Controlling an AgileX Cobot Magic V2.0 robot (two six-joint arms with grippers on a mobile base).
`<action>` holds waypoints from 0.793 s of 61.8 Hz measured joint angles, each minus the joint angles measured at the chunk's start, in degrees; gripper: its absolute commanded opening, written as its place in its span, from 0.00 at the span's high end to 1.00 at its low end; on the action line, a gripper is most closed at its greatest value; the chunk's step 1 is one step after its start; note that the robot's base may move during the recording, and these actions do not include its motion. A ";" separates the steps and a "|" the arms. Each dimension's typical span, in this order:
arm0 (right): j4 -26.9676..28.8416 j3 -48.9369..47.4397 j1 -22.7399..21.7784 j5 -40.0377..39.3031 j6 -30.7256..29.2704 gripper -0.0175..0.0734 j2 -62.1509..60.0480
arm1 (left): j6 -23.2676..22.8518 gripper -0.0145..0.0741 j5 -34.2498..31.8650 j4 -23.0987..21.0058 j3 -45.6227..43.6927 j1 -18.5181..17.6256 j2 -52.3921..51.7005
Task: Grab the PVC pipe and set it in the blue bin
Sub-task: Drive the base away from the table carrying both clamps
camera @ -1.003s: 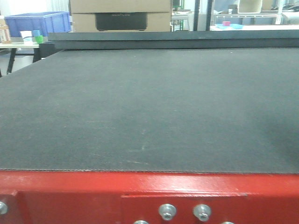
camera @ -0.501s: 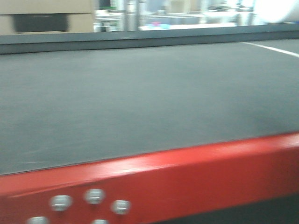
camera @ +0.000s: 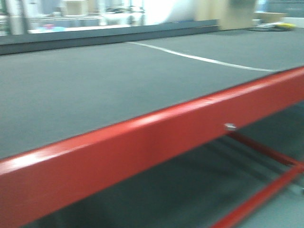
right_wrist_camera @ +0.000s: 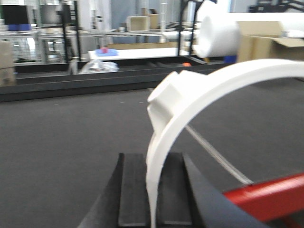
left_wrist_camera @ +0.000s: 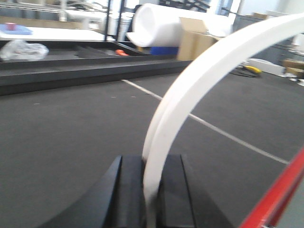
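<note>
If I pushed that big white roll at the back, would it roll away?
Probably. The big white roll lies on its side with a round end, so it may roll. It looks like foamy wrapping, so it is likely light and squashy.

1. Classification: an industrial workshop or warehouse floor, not a domestic space.
2. Work surface: a broad bench topped with dark grey matting (camera: 71,90) and edged by a red-painted steel frame (camera: 156,137) with a bolt head (camera: 230,127). Red cross-members (camera: 266,190) run beneath it.
3. Marking: a white line (camera: 199,58) runs across the matting.
4. Stock: a large white foam roll (left_wrist_camera: 156,26) lies beside an open cardboard box (right_wrist_camera: 266,42).
5. Background: metal racking (right_wrist_camera: 47,40) and a white-topped table (right_wrist_camera: 142,53) carry small items; detail is blurred.
</note>
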 measured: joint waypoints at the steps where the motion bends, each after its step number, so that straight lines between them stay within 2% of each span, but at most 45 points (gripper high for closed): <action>1: 0.00 0.00 0.00 0.00 0.00 0.99 0.00 | 0.00 0.96 0.00 0.00 0.00 0.00 0.00; 49: 0.00 0.00 0.00 0.00 0.00 0.99 0.00 | 0.00 0.96 0.00 0.00 0.00 0.00 0.00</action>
